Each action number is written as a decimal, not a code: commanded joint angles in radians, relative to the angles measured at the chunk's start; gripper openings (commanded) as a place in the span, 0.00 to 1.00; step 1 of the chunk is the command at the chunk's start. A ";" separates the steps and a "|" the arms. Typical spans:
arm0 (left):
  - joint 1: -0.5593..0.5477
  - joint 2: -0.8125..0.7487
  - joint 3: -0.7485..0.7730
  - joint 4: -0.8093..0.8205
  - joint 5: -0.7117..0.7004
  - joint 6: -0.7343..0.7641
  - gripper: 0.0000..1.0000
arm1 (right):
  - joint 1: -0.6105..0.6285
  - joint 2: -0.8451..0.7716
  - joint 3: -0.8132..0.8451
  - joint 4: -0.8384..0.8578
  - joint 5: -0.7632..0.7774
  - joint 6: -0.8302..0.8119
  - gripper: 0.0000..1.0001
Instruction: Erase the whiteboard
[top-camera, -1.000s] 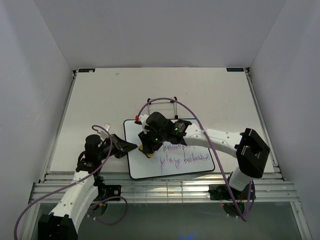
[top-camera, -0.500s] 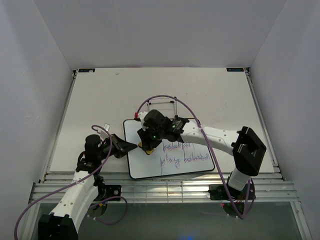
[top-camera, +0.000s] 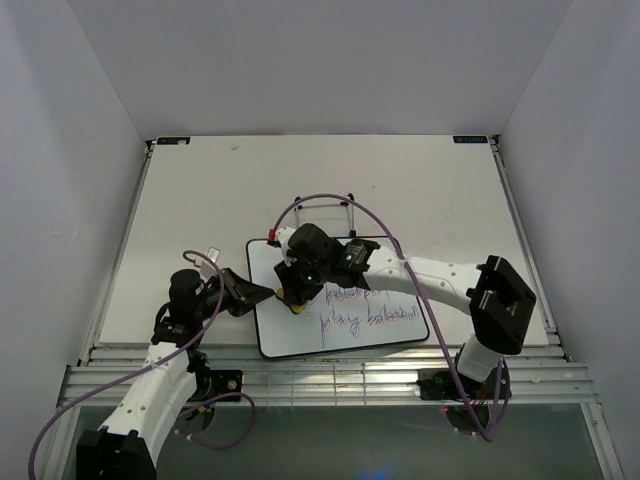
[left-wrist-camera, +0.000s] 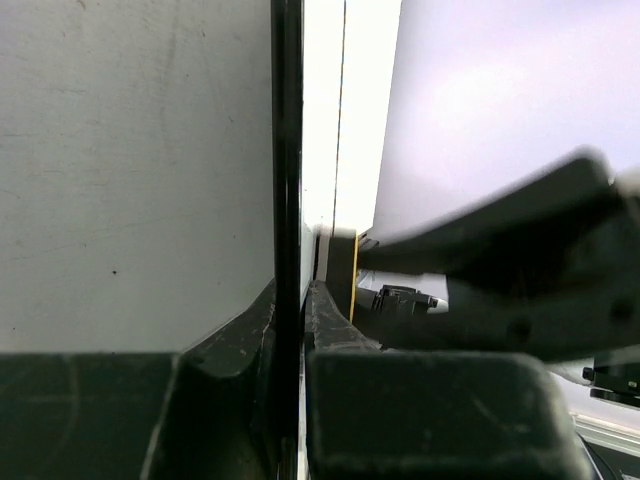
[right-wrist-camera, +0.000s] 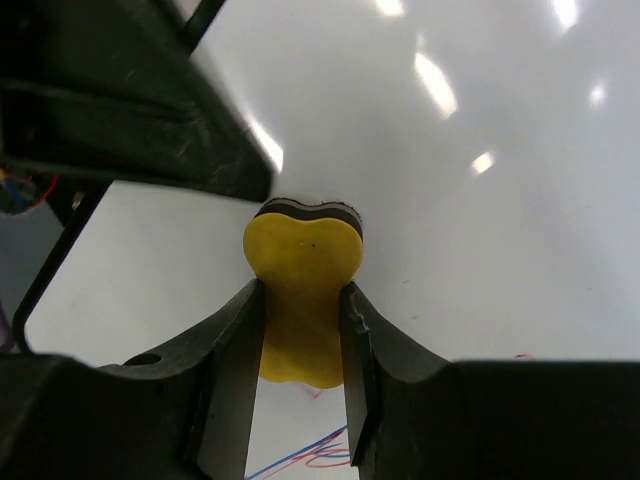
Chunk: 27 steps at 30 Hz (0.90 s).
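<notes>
Right gripper (right-wrist-camera: 300, 300) is clenched on the yellow eraser (right-wrist-camera: 300, 255), one finger on each flank of its narrow waist, with the dark felt face pressed against the whiteboard (top-camera: 290, 335). Left gripper (top-camera: 263, 293) is closed at the board's left edge. The left wrist view is close and dim, but the thin black frame appears to run between the fingers, so judge this as a steadying clamp on the whiteboard.

Location: the whiteboard is propped up off the counter (top-camera: 200, 200), near its front edge and between the two arms. A small black wire stand (top-camera: 325, 203) sits just behind it.

Step in hand: wiping. The eraser contacts the board in its left portion, beside the start of the purple-blue handwriting (top-camera: 365, 318). The area left of the eraser shows white; two lines of script occupy the centre and right.

Next move calls for:
- sweeping the eraser rightward across the script, felt kept flat;
- steady downward pressure, without tilting onto an edge;
- keeping the left clamp firm so the board does not slide.
</notes>
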 joint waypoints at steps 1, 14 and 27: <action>-0.002 -0.014 0.018 0.011 -0.053 0.018 0.00 | 0.075 -0.051 -0.094 0.018 -0.128 0.018 0.16; -0.005 -0.017 0.027 0.010 -0.054 0.009 0.00 | 0.184 0.061 0.061 0.003 0.023 0.048 0.18; -0.007 -0.023 0.027 -0.003 -0.033 0.027 0.00 | -0.133 -0.238 -0.490 0.100 0.019 0.057 0.17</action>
